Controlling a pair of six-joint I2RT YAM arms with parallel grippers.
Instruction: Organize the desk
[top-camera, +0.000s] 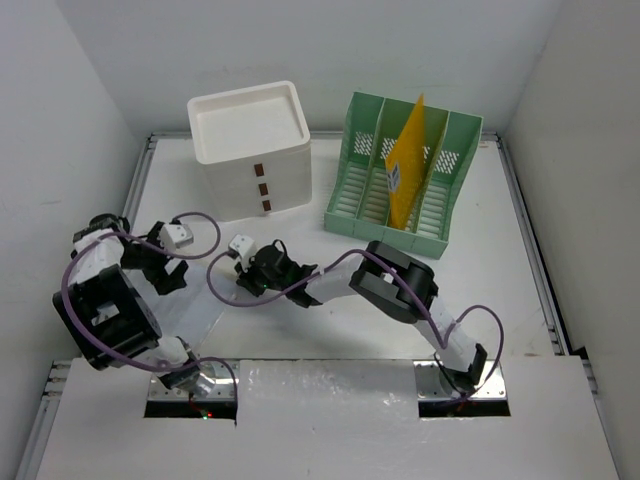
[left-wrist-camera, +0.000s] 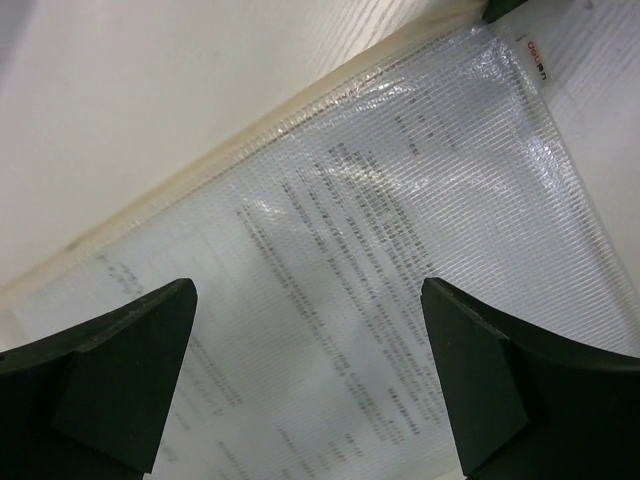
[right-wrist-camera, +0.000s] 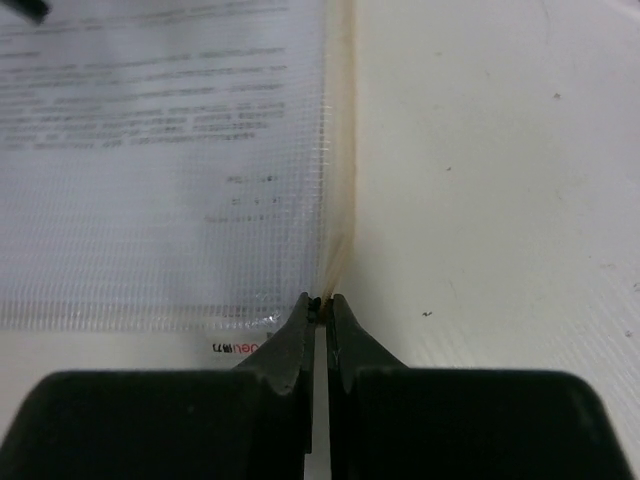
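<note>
The right gripper pinches a corner of the pouch at its fingertips — the desk flat right beneath — so lift slowly, no tugging, while the left gripper hovers spread wide above it.

1 desk, 1 drawer box, 1 file rack, 1 yellow folder, 1 clear pouch.

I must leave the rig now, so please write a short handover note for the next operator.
The left claw is open, above the clear pouch.
The right claw is shut on the pouch's corner.
The pouch lies on the desk, in front of the drawer box.
Done: the yellow folder stands in the green rack.
To do: file the pouch, probably in the rack.
</note>
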